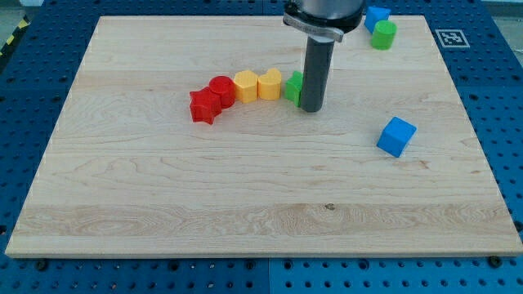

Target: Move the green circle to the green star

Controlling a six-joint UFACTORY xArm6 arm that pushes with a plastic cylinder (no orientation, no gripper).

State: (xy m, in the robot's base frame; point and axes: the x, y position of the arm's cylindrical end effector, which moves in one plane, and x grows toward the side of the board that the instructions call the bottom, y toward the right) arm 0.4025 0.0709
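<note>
The green circle (383,34) sits near the view's top right, touching a blue block (376,16) just above it. A second green block (292,86), probably the green star, is at the right end of a row of blocks in the middle of the board. The rod hides its right part. My tip (311,109) rests on the board right against that green block's right side, far to the lower left of the green circle.
The row runs leftward from the green block: a yellow heart (269,84), a yellow hexagon (245,85), a red circle (221,88) and a red star (204,106). A blue cube (396,135) stands alone at the right. The wooden board (261,212) lies on a blue pegboard.
</note>
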